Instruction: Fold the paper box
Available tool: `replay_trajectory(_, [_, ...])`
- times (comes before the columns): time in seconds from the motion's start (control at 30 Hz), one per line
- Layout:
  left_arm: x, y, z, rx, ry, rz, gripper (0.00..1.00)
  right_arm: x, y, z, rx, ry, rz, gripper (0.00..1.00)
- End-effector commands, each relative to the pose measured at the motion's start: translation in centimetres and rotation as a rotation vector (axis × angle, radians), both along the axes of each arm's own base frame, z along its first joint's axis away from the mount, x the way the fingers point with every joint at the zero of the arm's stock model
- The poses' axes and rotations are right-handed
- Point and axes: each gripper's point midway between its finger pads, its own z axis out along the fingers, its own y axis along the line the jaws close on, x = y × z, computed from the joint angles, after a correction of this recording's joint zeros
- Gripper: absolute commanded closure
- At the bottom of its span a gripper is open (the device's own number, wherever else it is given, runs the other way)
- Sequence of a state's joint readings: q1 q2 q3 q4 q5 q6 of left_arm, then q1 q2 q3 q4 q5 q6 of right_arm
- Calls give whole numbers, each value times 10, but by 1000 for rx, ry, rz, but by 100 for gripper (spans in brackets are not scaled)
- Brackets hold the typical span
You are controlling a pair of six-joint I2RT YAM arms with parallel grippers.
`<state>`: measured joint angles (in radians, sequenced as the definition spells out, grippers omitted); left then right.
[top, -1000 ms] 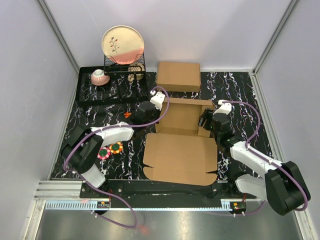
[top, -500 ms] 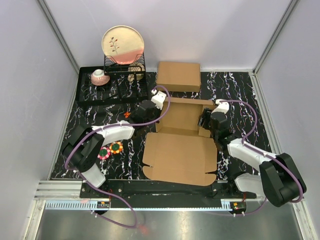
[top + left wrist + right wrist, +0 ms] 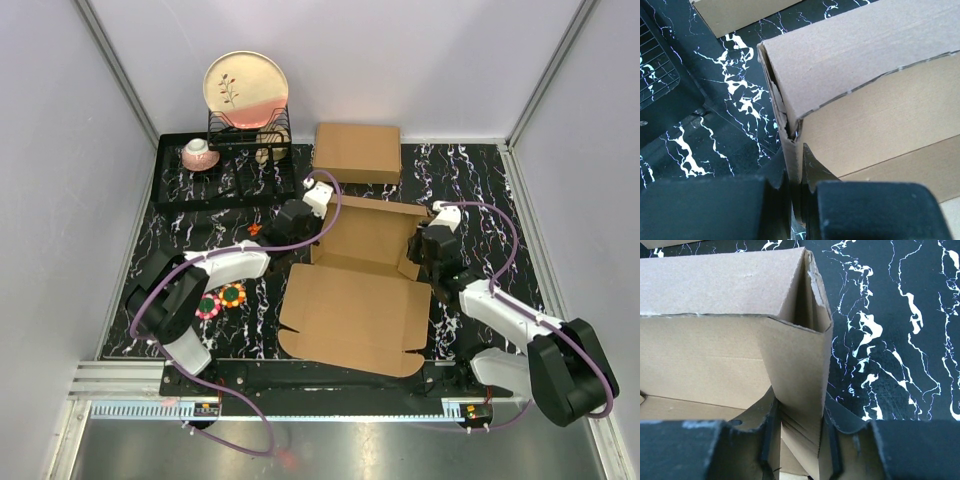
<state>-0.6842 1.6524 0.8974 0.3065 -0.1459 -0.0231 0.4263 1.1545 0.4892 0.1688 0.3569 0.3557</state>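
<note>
Holding a round plate (image 3: 246, 88) upright, the wire rack (image 3: 280, 125) stands at the far left of the table (image 3: 470, 180) on a black tray (image 3: 175, 188). A small cup (image 3: 199, 153) sits on the same tray, beside the rack.

The paper box (image 3: 350, 300) lies at the centre of the table, between the two arms. Its far half is raised into a shallow tray with upright walls. Its wide lid panel lies flat toward the near edge.

The left gripper (image 3: 796, 170) is clenched on the thin left wall at the far corner. The right gripper (image 3: 800, 425) is closed on the doubled right wall, with one finger on each face.

A closed cardboard box (image 3: 357, 152) sits just behind the paper box. Two small flower-shaped pieces (image 3: 233, 294) lie beside the left arm.

The paper box is plain brown corrugated cardboard with scored creases and ragged cut edges. The table surface is black with white veining.
</note>
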Motion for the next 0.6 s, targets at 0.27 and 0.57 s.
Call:
replay_trajectory(0.27, [-25, -7, 9, -50, 54, -35, 100, 10, -9, -3, -24, 62, -105, 100])
replay_trajectory(0.57, [-19, 5, 3, 5, 63, 47, 100, 2, 7, 21, 57, 38, -23, 33])
